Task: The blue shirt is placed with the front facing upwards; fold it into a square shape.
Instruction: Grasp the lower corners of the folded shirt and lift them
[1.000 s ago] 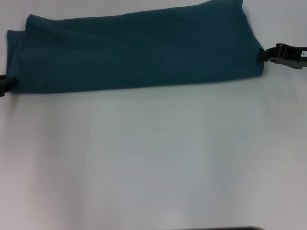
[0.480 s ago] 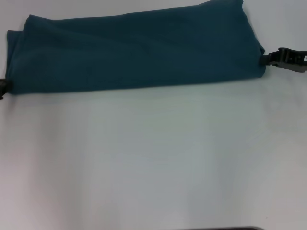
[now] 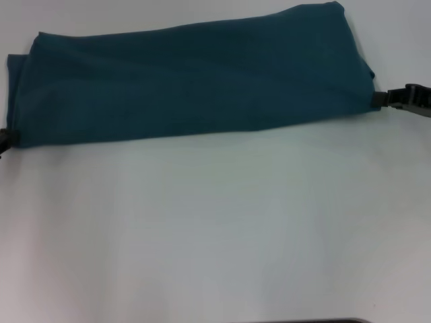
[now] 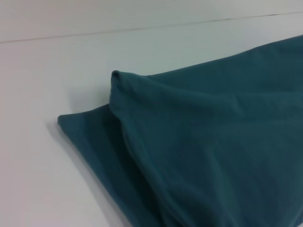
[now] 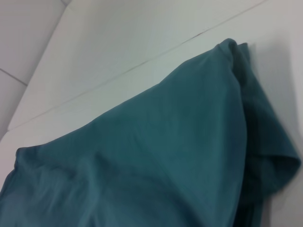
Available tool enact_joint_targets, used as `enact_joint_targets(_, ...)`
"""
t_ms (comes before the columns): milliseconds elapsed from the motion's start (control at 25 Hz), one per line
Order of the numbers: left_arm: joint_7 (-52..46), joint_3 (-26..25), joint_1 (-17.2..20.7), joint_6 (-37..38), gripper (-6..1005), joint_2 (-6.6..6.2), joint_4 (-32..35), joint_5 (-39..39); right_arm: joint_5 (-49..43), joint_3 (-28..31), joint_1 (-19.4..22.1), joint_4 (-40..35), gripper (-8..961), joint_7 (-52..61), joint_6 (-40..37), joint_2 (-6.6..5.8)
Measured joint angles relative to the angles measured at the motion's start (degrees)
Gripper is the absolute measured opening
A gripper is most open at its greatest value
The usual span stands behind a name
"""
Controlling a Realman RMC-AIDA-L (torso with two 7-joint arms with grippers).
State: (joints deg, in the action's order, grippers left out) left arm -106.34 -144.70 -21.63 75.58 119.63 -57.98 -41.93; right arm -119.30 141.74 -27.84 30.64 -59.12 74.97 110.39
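The blue shirt [image 3: 195,81] lies folded into a long plain teal band across the far part of the white table [image 3: 215,229]; no print shows. My left gripper [image 3: 5,138] is at the band's near left corner, mostly cut off by the picture's edge. At the near right corner, my right gripper [image 3: 378,99] has its tip pressed against the cloth. Both appear shut on the shirt's corners. The wrist views show only layered folds of the blue shirt [image 4: 213,142] and its doubled end [image 5: 142,156], no fingers.
Bare white tabletop stretches from the shirt to the near edge. A dark strip [image 3: 303,321] shows at the bottom of the head view. In the wrist views a seam line [image 4: 142,29] runs across the table beyond the shirt.
The shirt band has slid a little toward me, and its near edge sits lower in the head view. Both grippers moved the same way with it, the right one also slightly outward.
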Motion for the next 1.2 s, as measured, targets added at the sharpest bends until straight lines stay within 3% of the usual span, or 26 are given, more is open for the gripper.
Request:
enact_joint_targets(440, 3.5, -5.3, 1.6, 8.6, 24, -0.97, -1.3, 0.0, 0.0, 0.7, 4.0, 2.2, 6, -0.4, 5.8, -0.34)
enact_joint_targets(800, 5.4, -6.5, 3.6, 13.6, 23, -2.09, -1.7, 0.0, 0.0, 4.3, 8.7, 4.1, 6, -2.5, 13.4, -0.44)
enact_joint_targets(1200, 7.3, -9.4, 4.7, 17.1, 22, -2.89, -1.7, 0.5, -0.2, 5.0, 11.6, 4.2, 6, -4.1, 16.6, 0.01)
